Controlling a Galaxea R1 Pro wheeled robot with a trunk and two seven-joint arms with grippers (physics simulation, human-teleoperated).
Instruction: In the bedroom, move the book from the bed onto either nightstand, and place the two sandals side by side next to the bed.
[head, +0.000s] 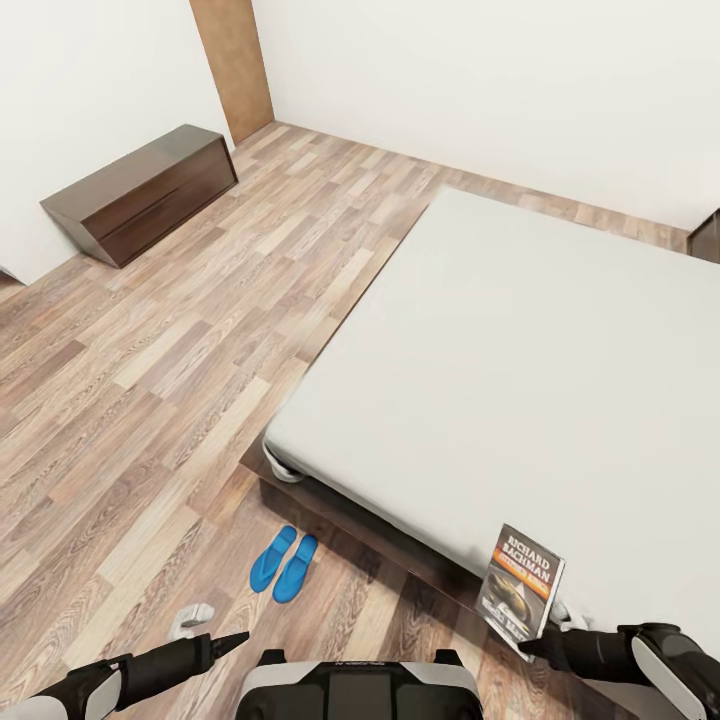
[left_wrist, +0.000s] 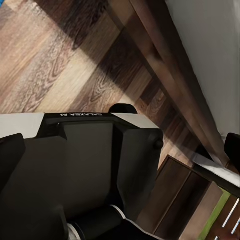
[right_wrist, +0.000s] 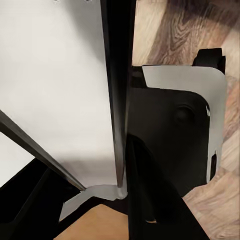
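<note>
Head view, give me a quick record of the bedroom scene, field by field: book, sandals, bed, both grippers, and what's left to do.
book: upright, held at the bed's near edge by the right gripper
sandals: side by side on the floor next to the bed
bed: mattress top bare
left gripper: low over the floor, holding nothing; fingers look wide apart
dresser: long, dark, against the far wall
remaining: book not yet on a nightstand
</note>
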